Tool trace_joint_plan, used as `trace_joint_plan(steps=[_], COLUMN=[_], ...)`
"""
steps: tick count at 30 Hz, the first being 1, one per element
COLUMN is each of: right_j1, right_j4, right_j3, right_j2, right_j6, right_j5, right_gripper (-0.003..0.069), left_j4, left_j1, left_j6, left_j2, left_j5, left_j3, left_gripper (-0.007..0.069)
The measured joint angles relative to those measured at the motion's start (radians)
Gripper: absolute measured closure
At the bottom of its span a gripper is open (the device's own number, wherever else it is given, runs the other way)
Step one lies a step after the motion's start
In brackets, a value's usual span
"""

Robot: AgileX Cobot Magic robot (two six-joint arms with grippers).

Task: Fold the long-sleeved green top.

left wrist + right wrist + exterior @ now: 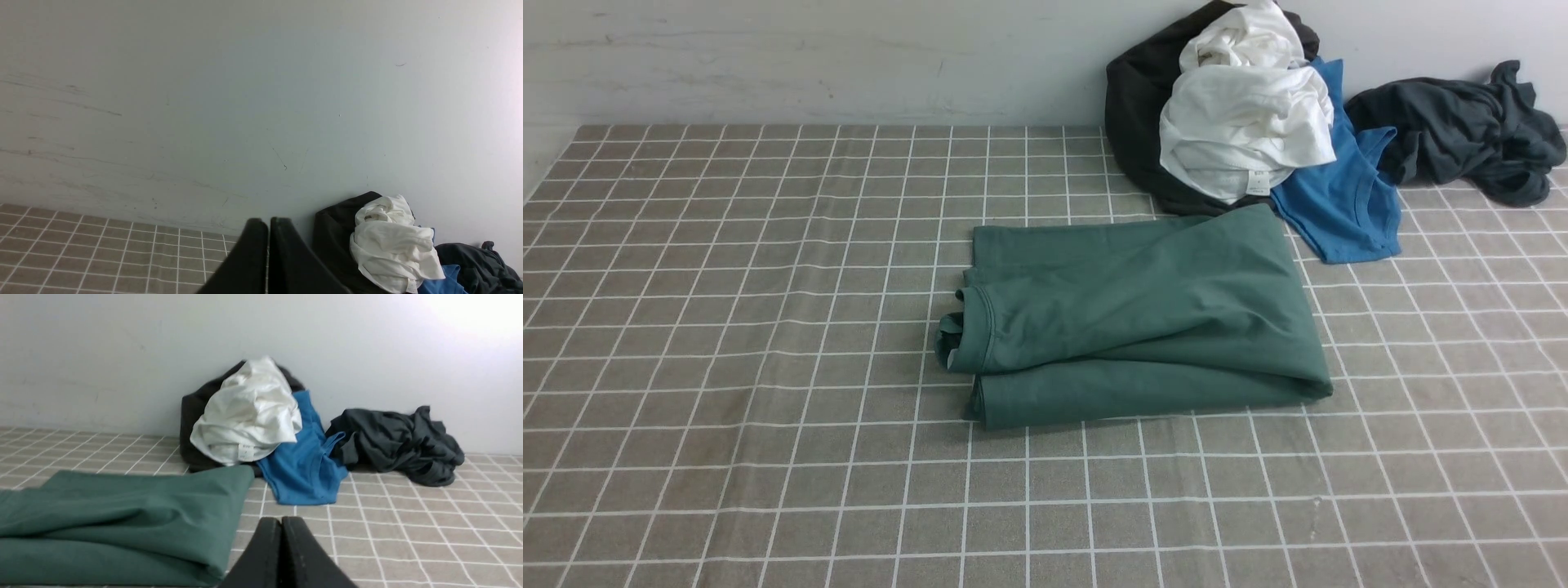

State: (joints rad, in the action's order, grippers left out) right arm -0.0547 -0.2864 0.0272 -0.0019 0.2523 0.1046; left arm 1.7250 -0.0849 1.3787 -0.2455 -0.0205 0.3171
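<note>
The green long-sleeved top (1135, 314) lies folded into a compact rectangle at the middle of the checked tablecloth, its ribbed collar at the left end. The right wrist view catches one end of the top (122, 522). Neither arm appears in the front view. My left gripper (269, 222) is shut and empty, raised and facing the back wall, away from the top. My right gripper (281, 520) is shut and empty too, raised above the table and facing the back wall, without touching the top.
A pile of clothes sits against the back wall at the right: a black garment (1139, 106), a white one (1241, 122), a bright blue T-shirt (1339, 196) and a charcoal-grey garment (1462, 131). The grey checked tablecloth (727, 367) covers the table.
</note>
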Motion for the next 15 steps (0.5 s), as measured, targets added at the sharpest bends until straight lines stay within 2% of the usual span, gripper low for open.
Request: trace_joint_plan(steps=[8, 10, 12, 13, 14, 15], right_j1=[0.019, 0.019, 0.019, 0.019, 0.019, 0.019], right_j4=[0.014, 0.050, 0.201, 0.215, 0.309, 0.333], right_j3=[0.000, 0.000, 0.000, 0.000, 0.000, 0.000], right_j2=[-0.008, -0.008, -0.008, -0.008, -0.008, -0.008], right_j6=[-0.006, -0.052, -0.163, -0.171, -0.232, -0.241], right_j5=[-0.002, 0.000, 0.000, 0.000, 0.000, 0.001], right_gripper=[0.0670, 0.0670, 0.0670, 0.0670, 0.0670, 0.0670], left_j4=[0.000, 0.000, 0.000, 0.000, 0.000, 0.000], left_j1=[0.000, 0.000, 0.000, 0.000, 0.000, 0.000], left_j6=[0.000, 0.000, 0.000, 0.000, 0.000, 0.000], left_j2=[0.000, 0.000, 0.000, 0.000, 0.000, 0.000], left_j5=[0.000, 0.000, 0.000, 0.000, 0.000, 0.000], left_j3=[0.000, 0.000, 0.000, 0.000, 0.000, 0.000], left_gripper=[0.0632, 0.0632, 0.0632, 0.0632, 0.0632, 0.0632])
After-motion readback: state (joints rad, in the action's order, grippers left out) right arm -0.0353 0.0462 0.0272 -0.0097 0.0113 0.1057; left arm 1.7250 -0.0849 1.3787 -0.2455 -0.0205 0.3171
